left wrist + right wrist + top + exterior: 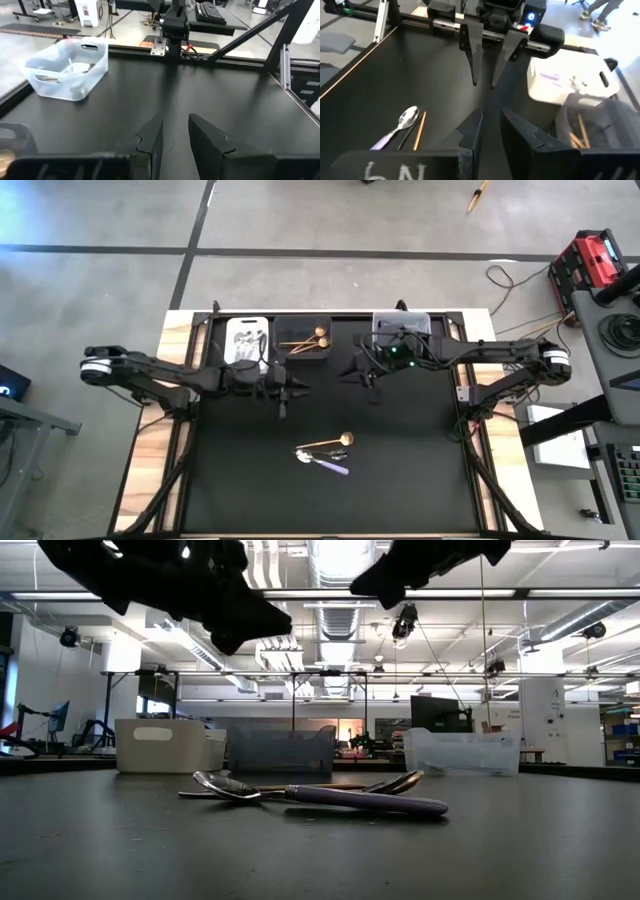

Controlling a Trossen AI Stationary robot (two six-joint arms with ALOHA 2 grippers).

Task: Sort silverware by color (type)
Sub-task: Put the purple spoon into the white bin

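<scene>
On the left, the left arm is reaching in over the black table (250, 480). The left gripper (296, 389) is hanging in the air just in front of the white bin and the dark bin. Its two fingers (150, 142) are standing a little apart, and they are holding nothing.

The white bin (247, 338) is sitting at the back of the table, on the left. Some pale silverware is lying inside it, and a bit of purple is showing in there in the right wrist view. Right beside it, the dark bin (305, 338) is holding gold pieces (308, 340) with round ends.

In the middle of the table, nearer the front, a little pile of silverware is lying. A silver spoon with a purple handle (330, 796) is lying across the front of the pile. A gold spoon (330, 443) is lying just behind it. Another thin dark piece is lying with them, but I cannot tell what kind it is.

On the right, the right gripper (358, 370) is hanging in the air just in front of the clear bin (401, 326). Its fingers (470, 132) are also standing a little apart, with nothing between them. The clear bin is sitting at the back right, and some greyish things are lying inside it, too blurry to name.
</scene>
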